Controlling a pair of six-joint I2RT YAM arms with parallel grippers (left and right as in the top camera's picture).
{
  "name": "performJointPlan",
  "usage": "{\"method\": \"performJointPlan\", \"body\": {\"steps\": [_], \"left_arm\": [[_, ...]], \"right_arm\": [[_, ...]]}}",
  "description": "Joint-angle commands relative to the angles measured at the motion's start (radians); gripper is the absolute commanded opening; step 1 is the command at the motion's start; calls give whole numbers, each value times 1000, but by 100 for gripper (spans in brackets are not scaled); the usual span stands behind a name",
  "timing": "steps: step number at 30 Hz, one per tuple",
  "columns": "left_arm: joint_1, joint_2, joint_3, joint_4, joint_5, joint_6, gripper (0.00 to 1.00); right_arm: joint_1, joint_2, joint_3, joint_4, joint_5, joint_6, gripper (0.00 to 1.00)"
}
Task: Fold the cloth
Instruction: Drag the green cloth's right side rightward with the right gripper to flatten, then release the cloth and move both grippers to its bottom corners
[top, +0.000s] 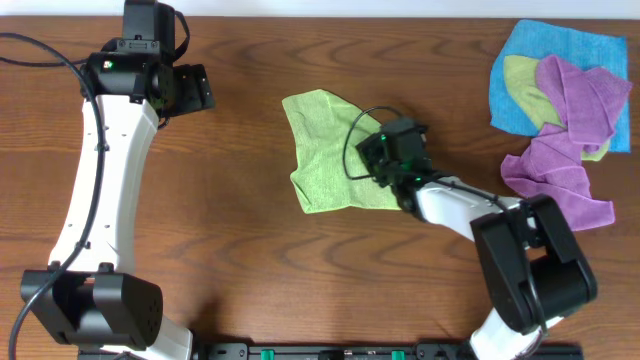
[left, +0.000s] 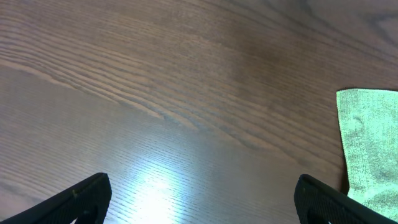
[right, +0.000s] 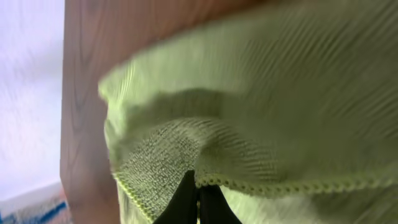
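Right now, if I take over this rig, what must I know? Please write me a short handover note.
Left gripper: open and empty, over bare table, to the left of the cloth.
Right gripper: shut on the lime-green cloth, pinching the hem at its right edge.
Cloth: mid-table, mostly spread out but rumpled. The pile of other cloths lies apart at the far right.
Done: the grasp; the cloth's upper right part lies folded over.
Left: probably carry the held edge over to the opposite side, release, flatten.

The cloth (top: 322, 155) is bright lime green, finely ribbed — the table (top: 240, 240) dark brown with streaky wood grain. Others: a blue cloth (top: 570, 45), purple cloths (top: 560, 175), a duller yellow-green cloth (top: 522, 85).
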Motion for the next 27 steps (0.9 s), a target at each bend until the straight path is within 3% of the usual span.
{"method": "performJointPlan", "body": {"steps": [1, 9, 18, 19, 20, 21, 23, 24, 25, 27], "left_arm": [[5, 14, -6, -2, -17, 22, 95], [5, 14, -6, -2, -17, 22, 95], [5, 14, -6, -8, -13, 22, 95], [5, 14, -6, -9, -13, 22, 95], [5, 14, -6, -9, -13, 22, 95], [5, 14, -6, -10, -13, 21, 95], [5, 14, -6, -16, -13, 22, 95], [5, 14, -6, -20, -13, 21, 95], [5, 14, -6, -24, -13, 21, 95], [5, 14, -6, -28, -13, 21, 95]], "right_arm": [[-56, 8, 0, 3, 39, -80, 2], [-146, 8, 0, 48, 71, -197, 1], [-174, 8, 0, 148, 242, -323, 2], [-179, 8, 0, 168, 250, -338, 20], [-183, 8, 0, 180, 257, -355, 60], [-188, 8, 0, 193, 269, -376, 75], [-203, 8, 0, 209, 275, -413, 76], [-211, 8, 0, 220, 275, -427, 94], [-219, 8, 1, 228, 272, -440, 99], [-233, 8, 1, 243, 241, -469, 99]]}}
